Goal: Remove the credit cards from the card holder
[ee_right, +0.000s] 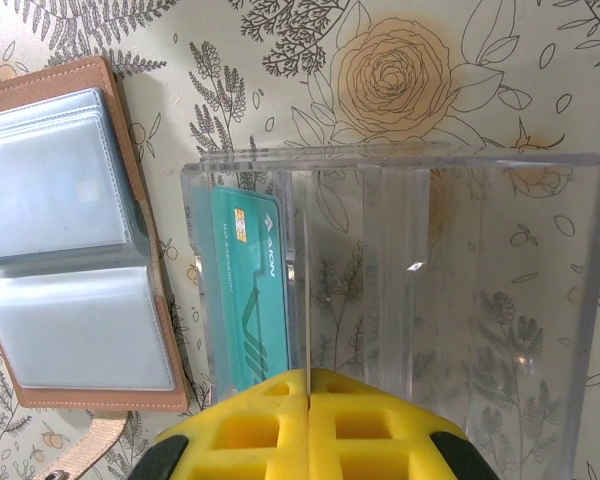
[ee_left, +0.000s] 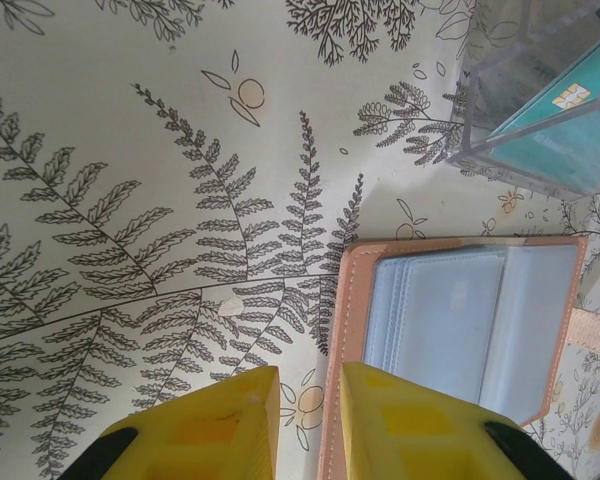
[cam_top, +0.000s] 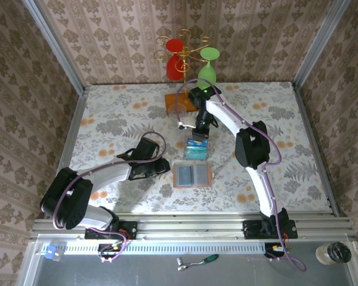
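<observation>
teal card (ee_right: 248, 300) in the clear box (ee_right: 460, 300) carries white print, seemingly 'aion'.

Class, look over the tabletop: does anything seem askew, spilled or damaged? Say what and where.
Nothing stands out. The card holder lies open and flat on the table, and a teal card sits inside the clear box beside it.

A lab test booth: aluminium frame (cam_top: 191, 228), wallpapered panels (cam_top: 107, 36).
</observation>
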`<state>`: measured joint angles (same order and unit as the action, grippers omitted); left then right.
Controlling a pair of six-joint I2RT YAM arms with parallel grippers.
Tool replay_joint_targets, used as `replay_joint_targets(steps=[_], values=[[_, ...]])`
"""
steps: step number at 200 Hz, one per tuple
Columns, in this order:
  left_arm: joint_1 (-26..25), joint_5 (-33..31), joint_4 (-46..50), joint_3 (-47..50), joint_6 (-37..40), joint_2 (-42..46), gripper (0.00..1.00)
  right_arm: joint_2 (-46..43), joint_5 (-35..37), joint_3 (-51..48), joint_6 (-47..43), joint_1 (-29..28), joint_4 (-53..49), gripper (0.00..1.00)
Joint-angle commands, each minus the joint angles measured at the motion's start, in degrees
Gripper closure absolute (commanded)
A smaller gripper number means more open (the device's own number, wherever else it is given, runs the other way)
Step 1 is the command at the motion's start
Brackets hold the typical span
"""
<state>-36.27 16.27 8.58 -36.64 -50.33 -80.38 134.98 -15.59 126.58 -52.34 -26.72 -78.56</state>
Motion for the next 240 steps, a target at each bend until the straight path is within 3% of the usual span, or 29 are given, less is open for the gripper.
replay_joint_targets(steps=[1,39,139,205,240], values=[[0.5,0.7,0.0,1.1,-0.3,0.2,0.77,1.5,-1.4,0.2,-0.9,0.4,-2.5,0.91],[0.5,1.2,-1.3,1.4,-0.6,0.2,0.77,-1.8,0.1,-2.1,0.9,0.4,1.7,0.78],[0.5,2.0,-3.6,2.3,-1.0,0.2,0.77,-16.0,8.9,-19.3,8.0,0.3,22.7,0.74],[0.2,2.4,-4.8,2.7,-1.7,0.0,0.77,-17.6,12.2,-24.3,10.2,-2.0,27.4,0.86],[0.1,2.2,-5.0,3.0,-1.9,0.0,0.77,-22.3,6.9,-29.8,11.3,-3.0,29.2,0.91]])
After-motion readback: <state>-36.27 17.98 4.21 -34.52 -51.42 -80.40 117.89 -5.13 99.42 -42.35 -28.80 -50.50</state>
